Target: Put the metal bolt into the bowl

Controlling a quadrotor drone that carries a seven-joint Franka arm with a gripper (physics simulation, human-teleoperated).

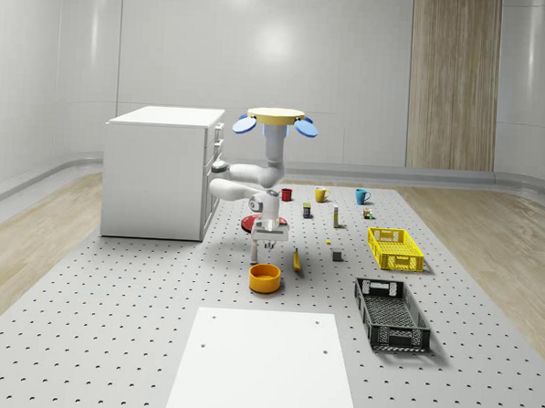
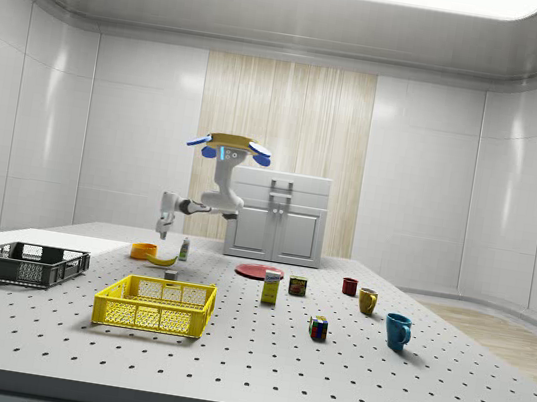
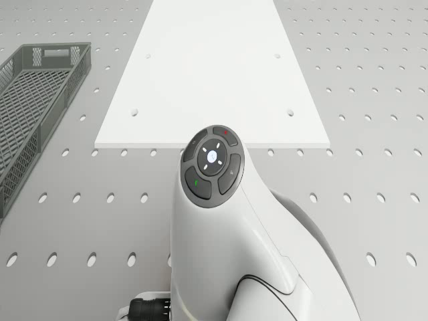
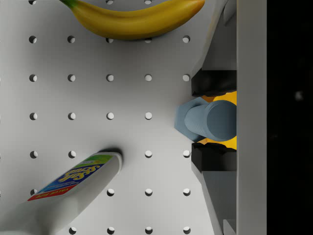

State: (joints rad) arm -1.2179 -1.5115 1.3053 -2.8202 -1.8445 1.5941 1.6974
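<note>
A blue-grey metal bolt sits clamped between the black pads of my gripper, which is shut on it. Orange of the bowl shows just behind the bolt in the wrist view. In the whole-scene view the gripper hangs a little above and just behind the orange bowl. The drone hovers high over the perforated table, beside the white cabinet, with its arm reaching down. In the side view the gripper is above the bowl.
A banana and a bottle lie close to the bowl. A red plate lies behind the gripper; several mugs, small boxes, a yellow crate and a black crate stand on the whole-scene view's right. A white slab lies in front.
</note>
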